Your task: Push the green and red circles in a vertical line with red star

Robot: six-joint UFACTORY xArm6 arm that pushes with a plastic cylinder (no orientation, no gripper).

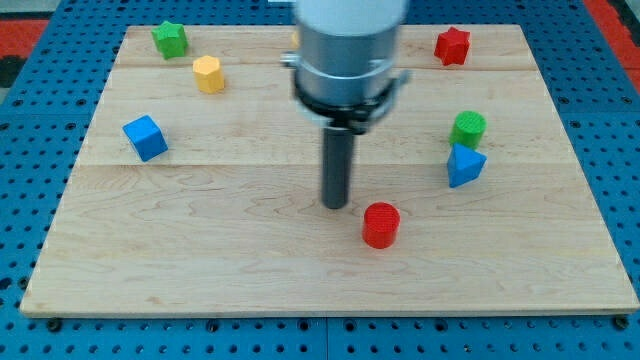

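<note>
The red circle (381, 224) lies low on the wooden board, right of centre. My tip (335, 205) stands just to its upper left, a small gap apart. The green circle (468, 128) sits at the view's right, touching the blue triangle (464, 165) just below it. The red star (452, 46) is near the board's top right corner, above the green circle and slightly to its left.
A green star (170, 39) and a yellow hexagon block (208, 74) lie at the top left. A blue cube (146, 137) lies at the left. The board (200, 260) rests on a blue perforated table. The arm's grey body hides part of the top centre.
</note>
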